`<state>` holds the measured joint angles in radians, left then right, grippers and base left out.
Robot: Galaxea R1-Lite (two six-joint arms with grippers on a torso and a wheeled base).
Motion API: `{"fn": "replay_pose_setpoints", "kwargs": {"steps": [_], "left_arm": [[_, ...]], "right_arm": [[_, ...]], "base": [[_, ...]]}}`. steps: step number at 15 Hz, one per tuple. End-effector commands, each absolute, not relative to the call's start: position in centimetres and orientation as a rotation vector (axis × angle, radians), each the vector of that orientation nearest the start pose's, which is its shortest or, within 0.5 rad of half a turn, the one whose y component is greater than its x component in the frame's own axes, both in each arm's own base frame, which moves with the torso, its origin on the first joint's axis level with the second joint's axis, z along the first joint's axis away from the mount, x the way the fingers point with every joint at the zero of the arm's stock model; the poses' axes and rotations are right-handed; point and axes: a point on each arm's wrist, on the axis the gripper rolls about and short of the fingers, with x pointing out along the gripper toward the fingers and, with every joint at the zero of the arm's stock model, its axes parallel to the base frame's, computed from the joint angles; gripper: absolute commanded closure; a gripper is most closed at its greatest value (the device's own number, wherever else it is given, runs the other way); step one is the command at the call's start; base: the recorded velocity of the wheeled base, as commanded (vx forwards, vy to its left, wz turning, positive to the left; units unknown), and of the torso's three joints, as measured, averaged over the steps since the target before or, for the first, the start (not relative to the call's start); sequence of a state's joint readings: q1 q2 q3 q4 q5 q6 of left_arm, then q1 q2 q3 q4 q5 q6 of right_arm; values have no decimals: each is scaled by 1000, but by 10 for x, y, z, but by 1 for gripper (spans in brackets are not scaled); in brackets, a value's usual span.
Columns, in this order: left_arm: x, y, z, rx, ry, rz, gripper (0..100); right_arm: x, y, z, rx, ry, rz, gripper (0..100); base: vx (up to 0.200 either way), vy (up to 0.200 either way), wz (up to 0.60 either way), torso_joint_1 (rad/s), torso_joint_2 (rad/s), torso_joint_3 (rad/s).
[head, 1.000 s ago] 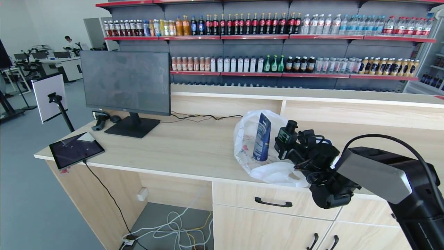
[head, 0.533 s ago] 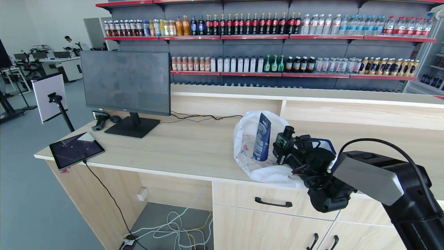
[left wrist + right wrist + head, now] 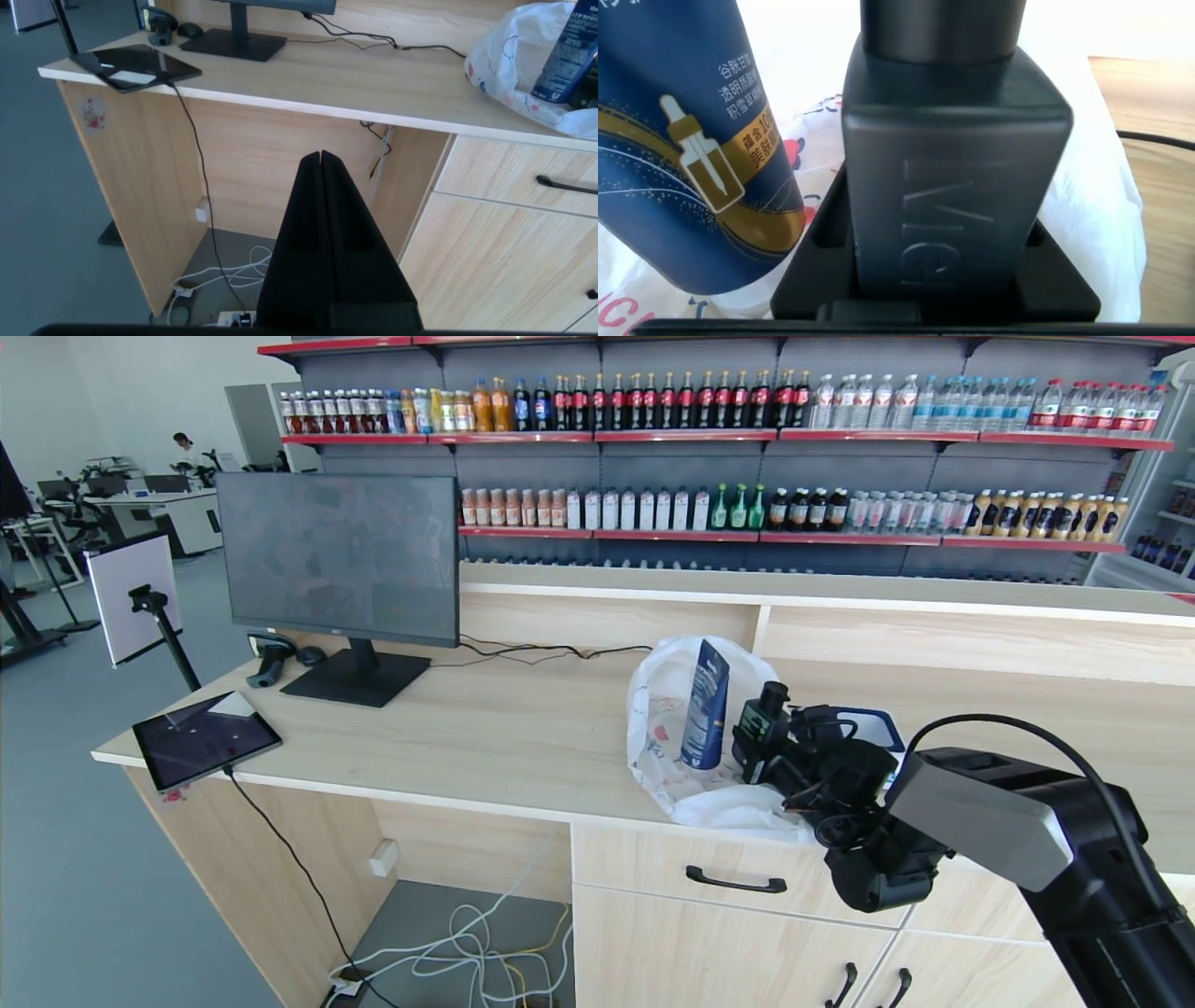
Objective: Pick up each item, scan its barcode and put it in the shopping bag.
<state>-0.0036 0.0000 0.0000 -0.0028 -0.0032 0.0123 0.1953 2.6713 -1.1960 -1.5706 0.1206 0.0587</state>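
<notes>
One dark bottle point(image 3: 957, 177) is still between the fingers of the right gripper point(image 3: 773, 747). In the last second the arm has come down. Now the bottle sits low at the mouth of the white shopping bag point(image 3: 653, 737) on the counter point(image 3: 504, 728). A blue tube point(image 3: 707, 705) already stands in the bag, just beside the bottle at its nine o'clock. The putting-in step looks nearly done, and letting go should come next. The left gripper point(image 3: 322, 215) is pressed shut with nothing in it, low in front of the counter.
</notes>
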Motion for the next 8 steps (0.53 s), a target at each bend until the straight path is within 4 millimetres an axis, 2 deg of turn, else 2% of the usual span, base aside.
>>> {"fn": "replay_pose_setpoints", "kwargs": {"steps": [1, 2, 8], "left_arm": [[-23, 0, 76, 12, -3, -6, 100], [-23, 0, 76, 12, -3, -6, 100], [-23, 0, 76, 14, -3, -6, 100]], "right_arm": [[452, 93, -22, 63, -84, 320, 100], [452, 93, -23, 63, -83, 320, 0], [452, 94, -21, 102, -82, 286, 0]], "base": [[0, 0, 0, 0, 0, 0], [0, 0, 0, 0, 0, 0], [0, 0, 0, 0, 0, 0]]}}
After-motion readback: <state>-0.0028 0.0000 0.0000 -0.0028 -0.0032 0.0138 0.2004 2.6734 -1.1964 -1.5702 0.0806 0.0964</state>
